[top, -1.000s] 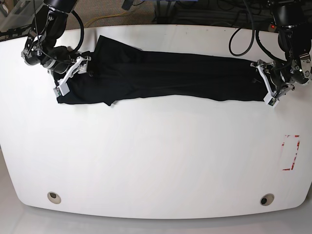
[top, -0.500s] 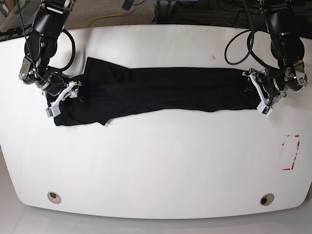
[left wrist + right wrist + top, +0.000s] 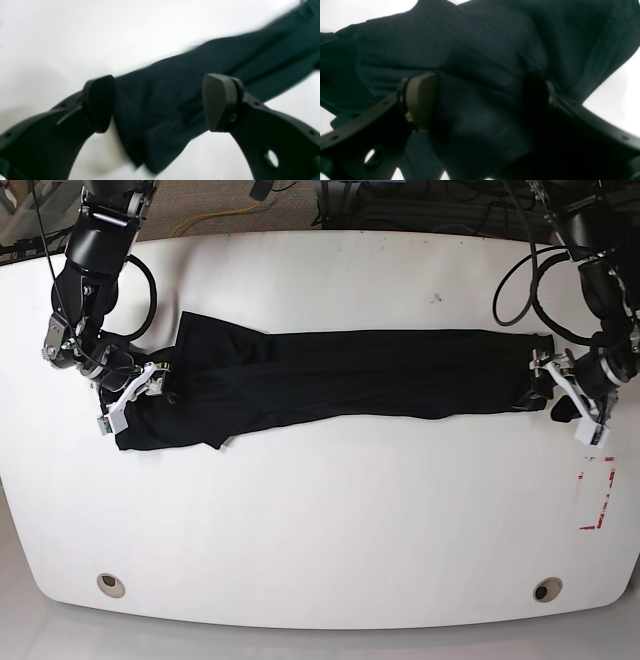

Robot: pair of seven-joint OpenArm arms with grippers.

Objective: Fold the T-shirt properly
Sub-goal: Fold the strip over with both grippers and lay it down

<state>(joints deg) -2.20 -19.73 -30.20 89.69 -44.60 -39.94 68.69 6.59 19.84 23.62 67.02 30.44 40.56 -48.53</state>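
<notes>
Here, in the base view, the T-shirt (image 3: 350, 385) is laid as a long band across the table (image 3: 320, 520); no containers are seen. In the wrist views, the left gripper (image 3: 160, 102) and right gripper (image 3: 480, 100) are spread wide, nothing gripped. Regrasping the ends seems called for.

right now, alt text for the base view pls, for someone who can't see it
A black T-shirt, folded into a long band, lies across a white table. The right gripper sits at one end and the left gripper at the other, both open. A red marking sits near the left arm's side.
</notes>
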